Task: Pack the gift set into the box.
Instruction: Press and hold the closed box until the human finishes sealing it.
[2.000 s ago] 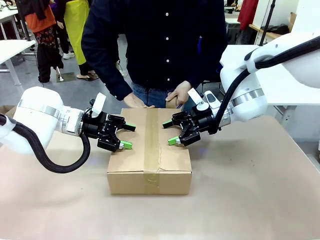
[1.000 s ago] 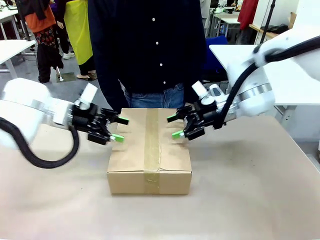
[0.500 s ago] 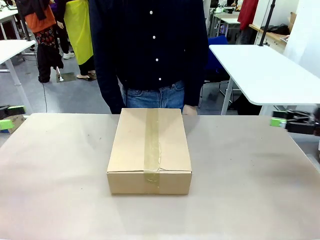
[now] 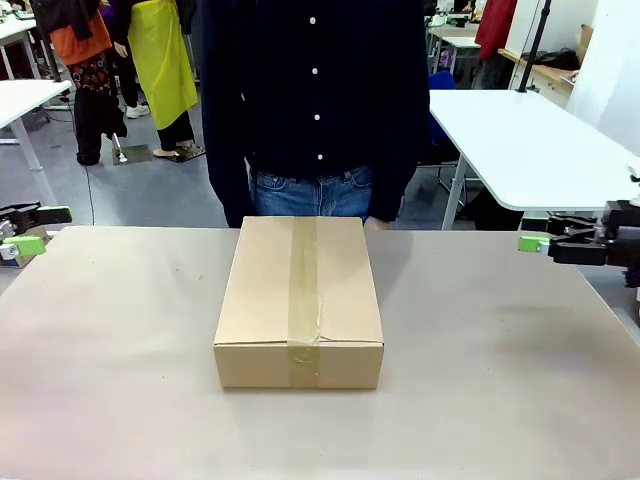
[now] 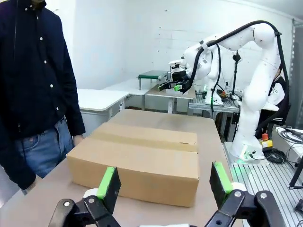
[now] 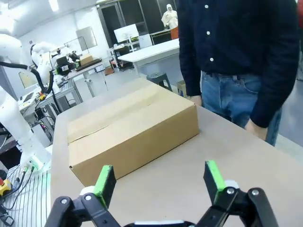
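Box [image 4: 299, 300] closed, taped along the top, mid-table. Left gripper [image 4: 28, 228] and right gripper [image 4: 541, 236] at opposite table edges, both spread wide, apparently empty.

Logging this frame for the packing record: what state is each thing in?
box: flaps shut, taped along the top, flat on the table.
left gripper: open, holding nothing, off the box.
right gripper: open, holding nothing, off the box.

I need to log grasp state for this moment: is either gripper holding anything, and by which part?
Nothing is held. The left gripper and right gripper are both open at the table's edges, apart from the closed, taped box.
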You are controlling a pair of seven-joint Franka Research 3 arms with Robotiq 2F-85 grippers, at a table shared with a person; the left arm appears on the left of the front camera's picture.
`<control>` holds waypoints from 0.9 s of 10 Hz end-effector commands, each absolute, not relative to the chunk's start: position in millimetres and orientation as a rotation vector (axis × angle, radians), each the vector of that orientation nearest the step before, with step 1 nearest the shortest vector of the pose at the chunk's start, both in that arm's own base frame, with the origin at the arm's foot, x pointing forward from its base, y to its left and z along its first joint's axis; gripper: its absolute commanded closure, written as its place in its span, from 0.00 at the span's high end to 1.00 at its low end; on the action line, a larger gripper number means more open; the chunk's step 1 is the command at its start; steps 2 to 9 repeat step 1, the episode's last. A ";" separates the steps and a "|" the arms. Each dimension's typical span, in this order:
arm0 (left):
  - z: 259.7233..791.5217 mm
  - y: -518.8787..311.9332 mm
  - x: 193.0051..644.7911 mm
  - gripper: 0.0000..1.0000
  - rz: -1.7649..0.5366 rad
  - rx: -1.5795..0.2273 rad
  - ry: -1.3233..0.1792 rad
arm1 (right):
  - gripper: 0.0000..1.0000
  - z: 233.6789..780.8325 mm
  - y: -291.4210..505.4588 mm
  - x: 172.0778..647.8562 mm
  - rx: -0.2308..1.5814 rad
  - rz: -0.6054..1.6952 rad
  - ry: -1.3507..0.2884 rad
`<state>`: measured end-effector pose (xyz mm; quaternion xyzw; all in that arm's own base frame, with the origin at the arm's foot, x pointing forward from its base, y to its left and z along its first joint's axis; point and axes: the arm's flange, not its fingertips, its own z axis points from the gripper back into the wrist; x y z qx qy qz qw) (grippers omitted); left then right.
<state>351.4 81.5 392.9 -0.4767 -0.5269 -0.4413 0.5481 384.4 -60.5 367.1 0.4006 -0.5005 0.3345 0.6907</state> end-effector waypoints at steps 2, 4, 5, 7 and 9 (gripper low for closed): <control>393.7 86.7 347.2 1.00 -1.032 -1.133 -1.235 | 1.00 369.0 -67.8 382.3 0.893 0.747 -1.108; 393.7 86.7 347.2 1.00 -1.032 -1.133 -1.235 | 1.00 369.0 -67.8 382.3 0.893 0.747 -1.108; 393.7 86.7 347.2 1.00 -1.032 -1.133 -1.235 | 1.00 369.0 -67.8 382.3 0.893 0.747 -1.108; 393.7 86.7 347.2 1.00 -1.032 -1.133 -1.235 | 1.00 369.0 -67.8 382.3 0.893 0.747 -1.108; 393.7 86.7 347.2 1.00 -1.032 -1.133 -1.235 | 1.00 369.0 -67.8 382.3 0.893 0.747 -1.108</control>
